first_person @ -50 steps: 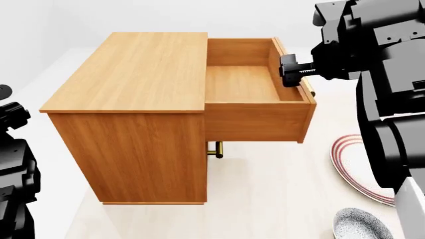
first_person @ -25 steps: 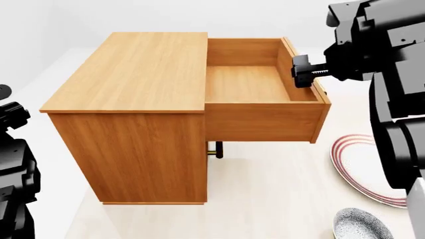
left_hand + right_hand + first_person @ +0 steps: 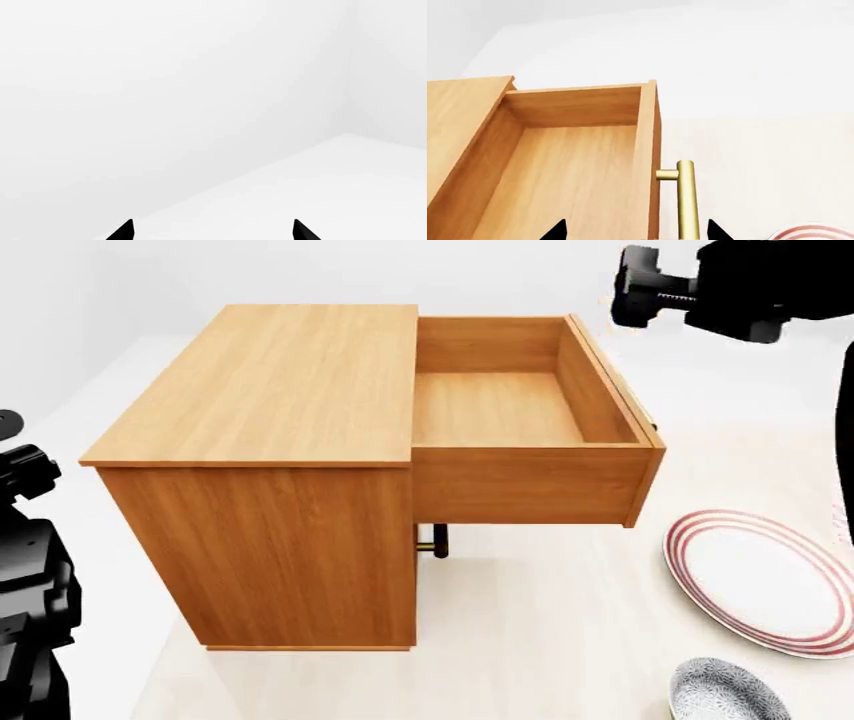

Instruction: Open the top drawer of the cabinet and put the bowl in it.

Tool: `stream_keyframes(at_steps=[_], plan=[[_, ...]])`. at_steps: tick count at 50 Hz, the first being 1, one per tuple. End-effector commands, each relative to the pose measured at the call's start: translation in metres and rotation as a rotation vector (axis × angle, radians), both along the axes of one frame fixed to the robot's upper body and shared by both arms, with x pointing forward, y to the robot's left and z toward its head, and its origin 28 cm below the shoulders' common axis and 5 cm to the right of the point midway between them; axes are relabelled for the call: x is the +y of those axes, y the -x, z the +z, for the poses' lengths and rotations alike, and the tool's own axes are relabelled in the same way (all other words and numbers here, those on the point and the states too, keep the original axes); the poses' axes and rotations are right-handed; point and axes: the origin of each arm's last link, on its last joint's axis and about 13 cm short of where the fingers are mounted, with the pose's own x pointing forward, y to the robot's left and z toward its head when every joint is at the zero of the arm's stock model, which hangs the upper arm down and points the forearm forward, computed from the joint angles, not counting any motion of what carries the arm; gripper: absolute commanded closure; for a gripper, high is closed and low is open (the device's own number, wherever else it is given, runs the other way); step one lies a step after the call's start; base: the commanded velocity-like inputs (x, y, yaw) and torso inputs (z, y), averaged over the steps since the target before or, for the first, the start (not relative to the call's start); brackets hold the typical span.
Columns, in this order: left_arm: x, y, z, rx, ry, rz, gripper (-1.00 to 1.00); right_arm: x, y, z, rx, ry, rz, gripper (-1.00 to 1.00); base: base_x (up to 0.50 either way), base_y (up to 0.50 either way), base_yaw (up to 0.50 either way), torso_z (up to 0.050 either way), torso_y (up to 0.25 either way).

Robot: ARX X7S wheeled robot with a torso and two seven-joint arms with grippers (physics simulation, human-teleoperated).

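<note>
The orange-brown cabinet point(image 3: 267, 440) stands in the middle of the head view. Its top drawer point(image 3: 514, 410) is pulled out to the right and empty inside. The right wrist view shows the drawer point(image 3: 567, 170) and its brass bar handle point(image 3: 686, 200). My right gripper point(image 3: 638, 285) hangs above and behind the drawer's front, apart from it. Its jaws stand open and empty in the right wrist view point(image 3: 635, 232), on either side of the drawer front and handle, well above them. The grey-blue speckled bowl point(image 3: 727, 692) sits on the floor at the bottom right. My left gripper point(image 3: 213, 232) is open and empty, facing a white wall.
A white plate with red rings point(image 3: 767, 580) lies on the floor right of the drawer, just behind the bowl. A brass handle of a lower drawer point(image 3: 434, 540) shows under the open drawer. My left arm point(image 3: 27, 570) stands at the left edge.
The drawer slid out a little further, then stopped. My right gripper has let go of the handle and moved up and away from the drawer front. The left arm has not moved.
</note>
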Motion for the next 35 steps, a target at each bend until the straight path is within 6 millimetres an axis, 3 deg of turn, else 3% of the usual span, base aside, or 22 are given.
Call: stream_keyframes(at_steps=[1,8,11,13,16,19,27,35], plan=[[0.0,0.0,0.0,0.0,0.001,-0.001,-1.0,-0.015,0.028,0.054,-0.167,-0.162,0.075,-1.0,0.0,0.0,0.0,0.0,0.0],[0.0,0.0,0.001,0.001,0.0,-0.002,-1.0,-0.035,0.059,0.051,-0.217,-0.182,0.051,-1.0,0.0,0.0,0.0,0.0,0.0],[0.0,0.0,0.001,0.002,0.0,-0.004,-1.0,-0.057,0.078,0.037,-0.251,-0.108,-0.101,-1.0,0.0,0.0,0.0,0.0,0.0],[0.0,0.0,0.001,0.002,-0.001,-0.004,-1.0,-0.059,0.091,0.031,-0.271,-0.083,-0.168,-1.0,0.0,0.0,0.0,0.0,0.0],[0.0,0.0,0.001,0.001,0.0,-0.003,-1.0,-0.055,0.121,0.024,-0.371,-0.103,-0.008,-1.0,0.0,0.0,0.0,0.0,0.0],[0.0,0.0,0.0,0.001,-0.002,-0.004,-1.0,-0.06,0.144,0.013,-0.404,-0.097,-0.008,-1.0,0.0,0.0,0.0,0.0,0.0],[0.0,0.0,0.0,-0.001,-0.004,-0.006,-1.0,-0.065,0.199,-0.03,-0.299,-0.103,-0.033,-1.0,0.0,0.0,0.0,0.0,0.0],[0.0,0.0,0.0,-0.001,-0.001,-0.006,-1.0,-0.07,0.225,-0.061,-0.162,-0.1,-0.041,-1.0,0.0,0.0,0.0,0.0,0.0]])
